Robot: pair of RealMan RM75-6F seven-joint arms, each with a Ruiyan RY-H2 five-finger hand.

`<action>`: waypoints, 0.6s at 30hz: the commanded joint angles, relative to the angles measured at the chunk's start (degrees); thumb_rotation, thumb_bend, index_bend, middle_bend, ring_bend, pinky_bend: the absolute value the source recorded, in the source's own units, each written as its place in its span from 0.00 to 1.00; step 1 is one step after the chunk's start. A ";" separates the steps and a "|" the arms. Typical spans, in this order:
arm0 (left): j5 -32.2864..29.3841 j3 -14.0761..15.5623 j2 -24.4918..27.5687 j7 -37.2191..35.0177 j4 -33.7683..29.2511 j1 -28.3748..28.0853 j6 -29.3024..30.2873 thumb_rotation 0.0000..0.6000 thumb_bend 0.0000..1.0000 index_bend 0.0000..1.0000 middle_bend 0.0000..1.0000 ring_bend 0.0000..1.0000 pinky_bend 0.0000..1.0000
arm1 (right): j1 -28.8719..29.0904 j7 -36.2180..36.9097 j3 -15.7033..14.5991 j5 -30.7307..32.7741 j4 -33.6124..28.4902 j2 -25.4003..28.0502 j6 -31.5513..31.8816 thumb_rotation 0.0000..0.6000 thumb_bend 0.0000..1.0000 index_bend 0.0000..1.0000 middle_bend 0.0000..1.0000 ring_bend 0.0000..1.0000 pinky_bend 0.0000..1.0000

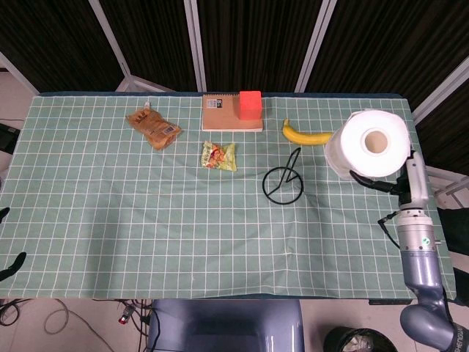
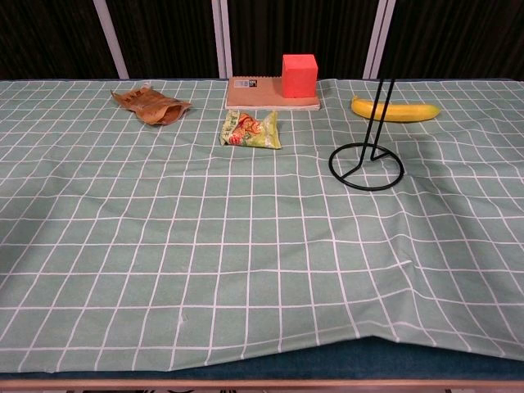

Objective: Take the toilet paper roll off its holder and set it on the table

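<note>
In the head view the white toilet paper roll (image 1: 370,143) is lifted clear of its holder and hangs over the table's right side, its core facing the camera. My right hand (image 1: 401,183) grips it from the right, dark fingers (image 1: 366,180) wrapped under its lower edge. The black wire holder (image 1: 284,183) stands bare on the green checked cloth, and in the chest view the holder (image 2: 367,164) shows its ring base and upright rod. Neither the roll nor the hand shows in the chest view. Only dark tips of my left hand (image 1: 10,264) peek in at the left edge.
A banana (image 1: 309,135) lies just behind the holder, close to the roll. A red cube (image 1: 250,105) sits on a brown notebook (image 1: 223,114) at the back. A green snack packet (image 1: 219,155) and a brown packet (image 1: 153,126) lie to the left.
</note>
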 commanded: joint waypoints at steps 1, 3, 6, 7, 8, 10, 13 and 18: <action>-0.02 -0.05 0.01 -0.02 -0.02 0.07 0.17 1.00 0.22 0.12 0.00 0.00 0.03 | -1.20 1.74 1.50 1.63 -0.65 2.46 -0.25 1.00 0.10 0.38 0.32 0.36 0.06; -0.12 -0.13 0.03 -0.14 0.00 0.13 0.31 1.00 0.22 0.12 0.00 0.00 0.03 | -1.58 2.63 2.03 2.21 -0.51 3.39 -0.22 1.00 0.10 0.38 0.32 0.36 0.06; -0.23 -0.20 0.10 -0.37 0.03 0.16 0.35 1.00 0.22 0.12 0.00 0.00 0.03 | -2.26 3.63 2.05 2.67 0.26 4.64 -0.35 1.00 0.10 0.38 0.32 0.36 0.06; -0.23 -0.20 0.11 -0.41 0.05 0.15 0.33 1.00 0.22 0.12 0.00 0.00 0.03 | -2.45 3.82 1.72 2.59 0.60 4.90 -0.62 1.00 0.10 0.38 0.32 0.36 0.06; -0.21 -0.20 0.12 -0.44 0.05 0.13 0.30 1.00 0.22 0.12 0.00 0.00 0.03 | -2.73 4.00 1.20 2.30 0.92 5.15 -0.91 1.00 0.10 0.38 0.32 0.36 0.06; -0.18 -0.19 0.13 -0.46 0.07 0.13 0.28 1.00 0.22 0.12 0.00 0.00 0.03 | -3.58 4.29 -0.53 1.03 1.45 5.52 -1.48 1.00 0.10 0.38 0.32 0.36 0.06; -0.18 -0.18 0.13 -0.45 0.06 0.11 0.25 1.00 0.22 0.12 0.00 0.00 0.03 | -5.25 4.88 -4.20 -2.55 1.99 5.46 -1.80 1.00 0.10 0.38 0.32 0.36 0.06; -0.33 -0.24 0.16 -0.49 0.04 0.18 0.33 1.00 0.22 0.12 0.00 0.00 0.03 | -8.57 7.49 -12.37 -10.97 2.81 3.36 -1.22 1.00 0.10 0.40 0.32 0.36 0.06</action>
